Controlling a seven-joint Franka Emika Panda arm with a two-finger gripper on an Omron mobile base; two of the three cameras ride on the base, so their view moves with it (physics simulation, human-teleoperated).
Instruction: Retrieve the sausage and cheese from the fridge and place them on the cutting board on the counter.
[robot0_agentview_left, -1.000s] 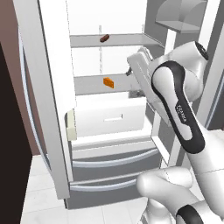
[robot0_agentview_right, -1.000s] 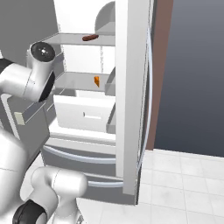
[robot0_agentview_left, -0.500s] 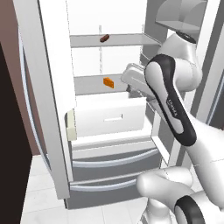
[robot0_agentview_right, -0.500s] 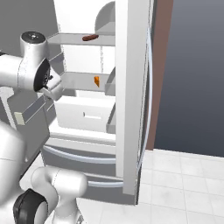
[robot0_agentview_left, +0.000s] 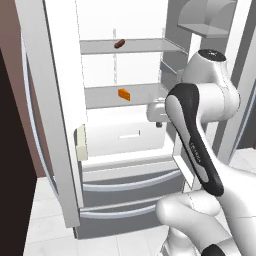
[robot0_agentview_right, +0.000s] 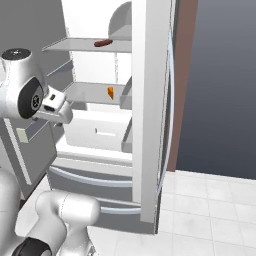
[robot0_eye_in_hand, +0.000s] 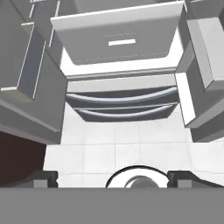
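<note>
In front of the open fridge (robot0_agentview_left: 55, 100), I see my arm has swung its hand lower over the last second, so the gripper (robot0_eye_in_hand: 112, 178) now looks down at the bottom drawers and floor, fingers spread wide, holding nothing. Beyond it, the cheese (robot0_agentview_left: 124, 94) sits untouched on the middle shelf and the sausage (robot0_agentview_left: 119, 44) on the top one. Nothing retrieved yet; I judge I'm still lining up the reach.
</note>
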